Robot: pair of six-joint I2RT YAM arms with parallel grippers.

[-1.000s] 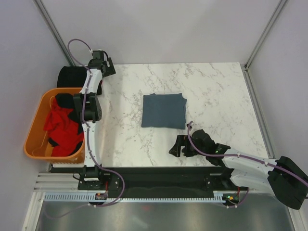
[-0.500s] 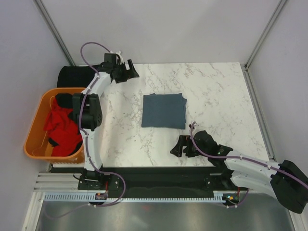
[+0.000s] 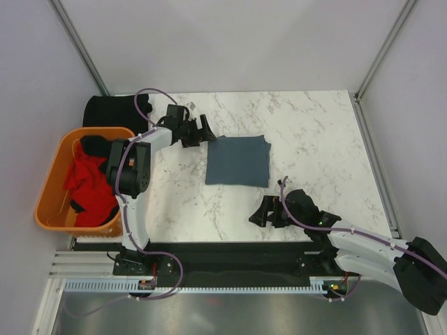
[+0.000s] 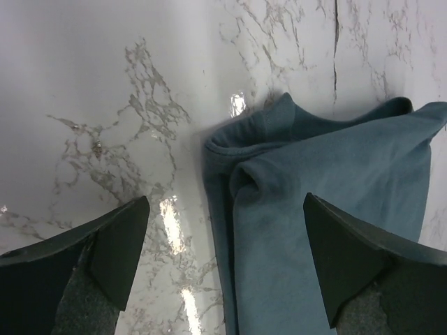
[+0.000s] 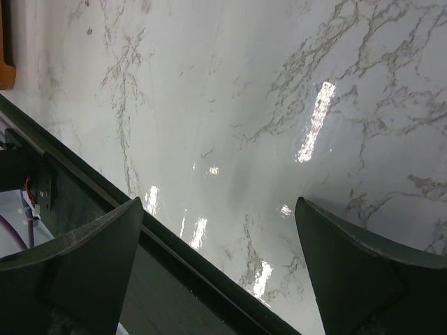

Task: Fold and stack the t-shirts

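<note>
A slate blue-grey t-shirt [image 3: 237, 160] lies folded into a rectangle at the middle of the marble table. My left gripper [image 3: 200, 131] hovers open at its far-left corner. In the left wrist view that folded corner [image 4: 314, 202] lies between the spread fingers [image 4: 115, 244], nearer the right one, and my left gripper [image 4: 227, 269] holds nothing. My right gripper [image 3: 264, 212] stands open near the table's front edge, just below the shirt's near-right corner. In the right wrist view my right gripper [image 5: 220, 272] has only bare marble between its fingers. A red t-shirt [image 3: 87, 185] and black cloth [image 3: 94, 146] fill the basket.
The orange plastic basket [image 3: 50, 183] sits on the table's left end. A black t-shirt [image 3: 105, 110] lies folded beyond it at the far left. The dark rail of the table's front edge [image 5: 105, 209] runs just under the right gripper. Grey walls enclose the table.
My left gripper has swung from the table's far-left corner rightward and nearer, down to the blue-grey shirt's far-left corner. The right gripper has barely shifted. Both stayed open.
</note>
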